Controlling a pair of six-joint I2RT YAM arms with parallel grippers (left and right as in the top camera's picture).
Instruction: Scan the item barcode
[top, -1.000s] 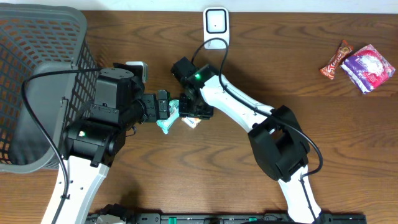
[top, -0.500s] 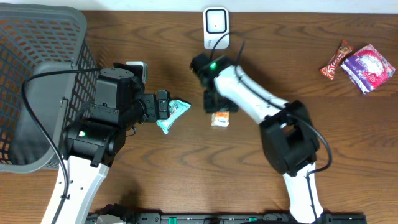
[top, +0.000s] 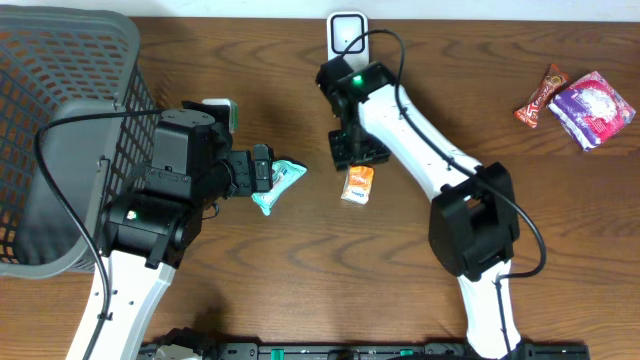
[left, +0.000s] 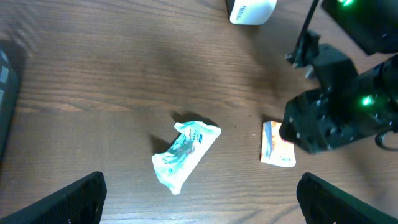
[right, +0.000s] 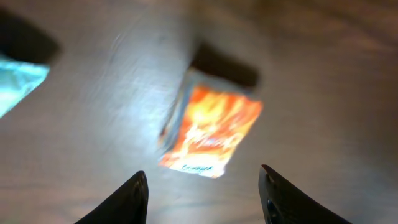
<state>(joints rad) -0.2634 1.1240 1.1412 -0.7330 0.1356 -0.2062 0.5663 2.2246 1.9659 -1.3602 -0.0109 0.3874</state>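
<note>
One glossy orange packet (top: 357, 186) lay flat on the wood-grain table (top: 250, 290), uncovered since the right gripper (top: 357, 150), open and empty, pulled back toward the scanner (top: 347, 38); the left gripper (top: 262, 168) gaped beside a crinkled teal wrapper (top: 280, 184).

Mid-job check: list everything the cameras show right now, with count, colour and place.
basket: one, grey mesh, far left
scanner: one, white, top centre edge
teal packet: one, teal and white, flat on the table by the left gripper
orange packet: one, orange, flat on the table, centre
snack bar: one, red-brown, top right
purple packet: one, purple, top right beside the snack bar
table: one, brown wood
left gripper: one, black, open, empty
right gripper: one, black, open, empty, above the orange packet
</note>
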